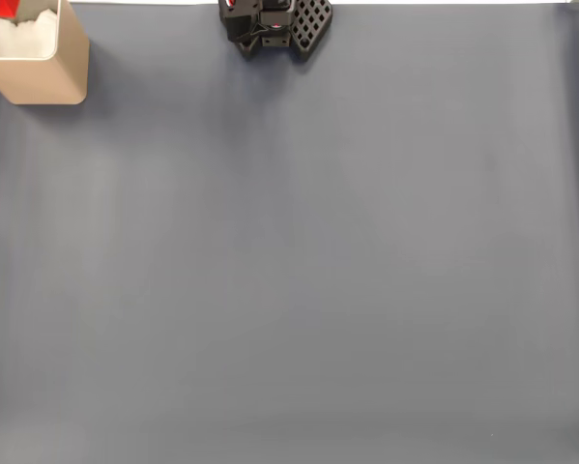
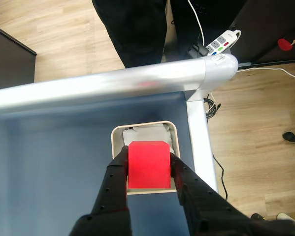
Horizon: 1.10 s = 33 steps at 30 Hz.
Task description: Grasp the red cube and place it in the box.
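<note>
In the wrist view the red cube sits clamped between my two black fingers, with my gripper shut on it. It hangs directly over the beige box, whose white padding shows just beyond the cube. The box stands near the table's corner. In the fixed view the box is at the top left edge, with white padding inside, and a bit of red, the cube, is cut off by the frame above it.
A silver rail edges the blue-grey table mat. Beyond it lie wooden floor, a power strip and cables. The arm's black base sits at the top middle of the fixed view.
</note>
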### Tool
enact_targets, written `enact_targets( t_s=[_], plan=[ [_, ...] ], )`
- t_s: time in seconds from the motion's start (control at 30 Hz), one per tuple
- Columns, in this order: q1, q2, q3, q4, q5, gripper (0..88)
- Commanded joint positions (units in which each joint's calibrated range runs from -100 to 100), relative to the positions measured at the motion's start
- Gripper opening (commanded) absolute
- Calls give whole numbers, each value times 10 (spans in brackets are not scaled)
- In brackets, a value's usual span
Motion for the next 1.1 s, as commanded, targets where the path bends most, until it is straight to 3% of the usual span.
enact_targets(
  t_s=[0.0, 0.93, 1.07],
  plan=[
    [7, -6, -32, -11, 4, 12],
    [-9, -27, -13, -26, 7, 25],
    [-8, -27, -13, -24, 5, 108]
  ],
)
